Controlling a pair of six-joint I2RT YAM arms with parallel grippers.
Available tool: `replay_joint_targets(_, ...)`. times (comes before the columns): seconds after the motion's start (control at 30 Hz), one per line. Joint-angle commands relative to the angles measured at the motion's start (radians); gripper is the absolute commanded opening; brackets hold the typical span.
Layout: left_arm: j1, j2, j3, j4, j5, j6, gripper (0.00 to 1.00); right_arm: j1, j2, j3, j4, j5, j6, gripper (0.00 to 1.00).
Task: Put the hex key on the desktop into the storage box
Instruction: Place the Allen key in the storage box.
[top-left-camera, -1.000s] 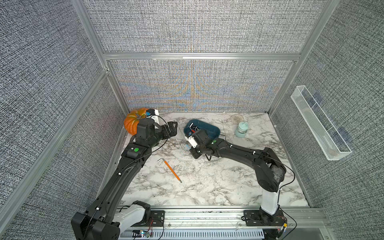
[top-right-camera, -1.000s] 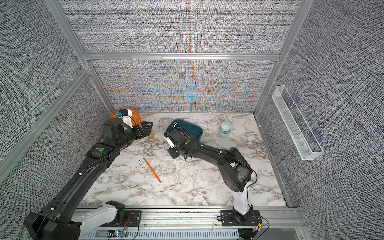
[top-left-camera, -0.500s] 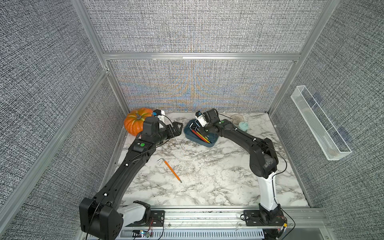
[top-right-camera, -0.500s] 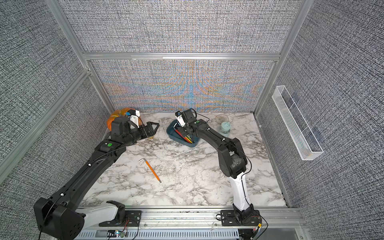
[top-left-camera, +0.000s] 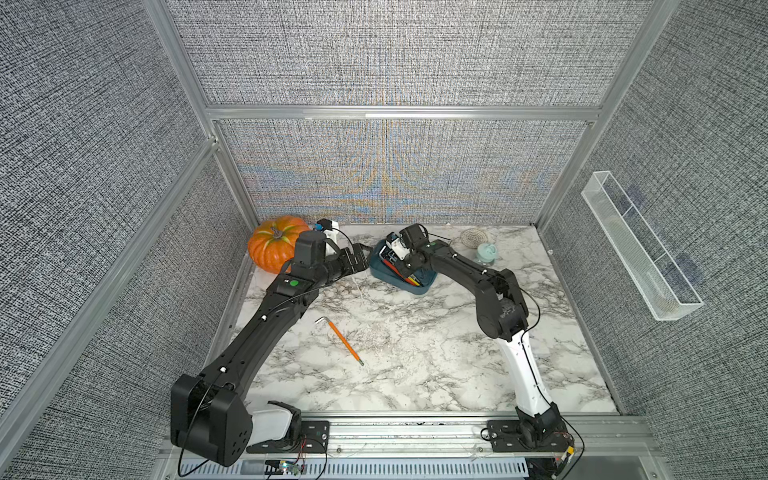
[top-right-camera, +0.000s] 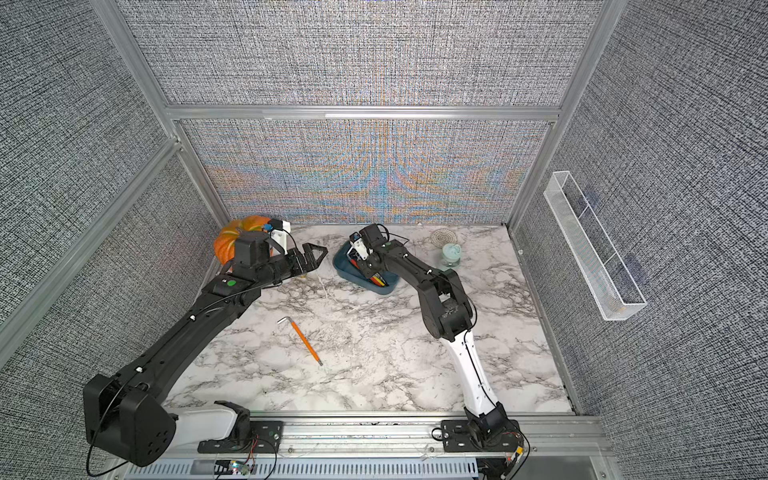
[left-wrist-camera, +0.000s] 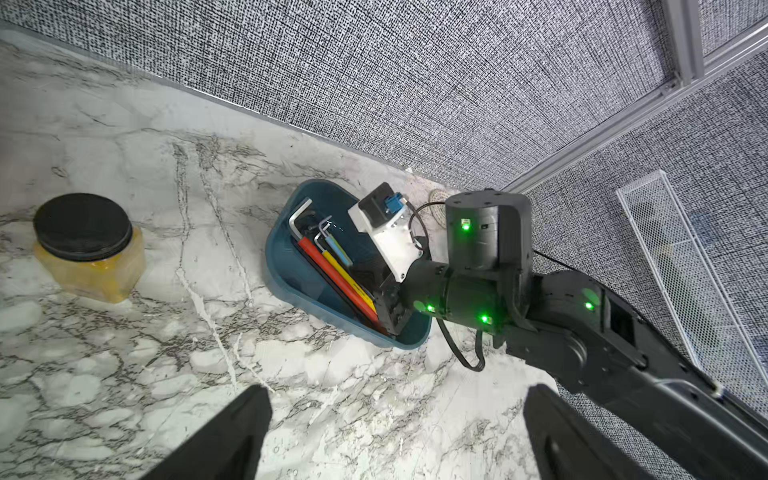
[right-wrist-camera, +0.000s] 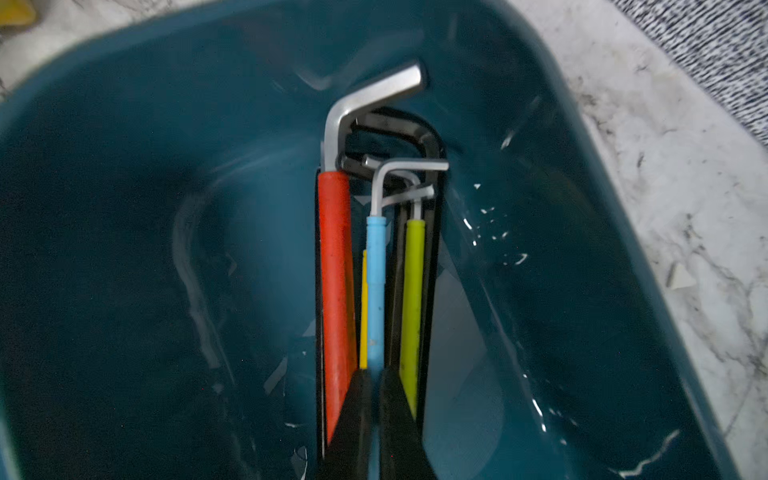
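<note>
Marble desktop (top-left-camera: 415, 353), white, grey-veined: orange-sleeved hex key (top-left-camera: 340, 341) lies nearer the robot's base than left gripper (left-wrist-camera: 397, 390) — slanted, bend toward that arm.
Left gripper: fingers apart, nearer.
Right gripper (right-wrist-camera: 372, 372): clamped on blue-sleeved hex key (right-wrist-camera: 375, 270) — inside dark teal plastic storage box (top-left-camera: 417, 289).

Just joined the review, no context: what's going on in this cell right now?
The right gripper is down inside the teal storage box. It is shut on a blue-sleeved hex key, which lies between a red-sleeved key and a green-sleeved key in the box. The left gripper hangs open and empty above the desktop beside the box. One orange-sleeved hex key lies out on the marble, not yet picked up.
</note>
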Motion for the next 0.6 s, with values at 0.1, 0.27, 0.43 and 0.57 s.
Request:
replay_joint_targets(0.1,0.0,0.001,0.012,0.027,0.009,0.008,1.0,0.0,0.017,-0.001,-0.006,-0.007,0.004,0.0)
replay_joint_targets(0.27,0.0,-0.011,0.009,0.015,0.001,0.013,1.0,0.0,-0.002,0.004,-0.007,0.006,0.013,0.26)
replay_joint_targets(0.43,0.0,-0.024,0.022,-0.001,-0.007,0.019,1.0,0.001,-0.069,0.004,0.009,0.012,0.022,0.4)
replay_joint_targets(0.57,0.0,-0.044,0.035,-0.019,-0.018,0.023,1.0,0.012,-0.156,-0.019,0.032,0.014,0.034,0.44)
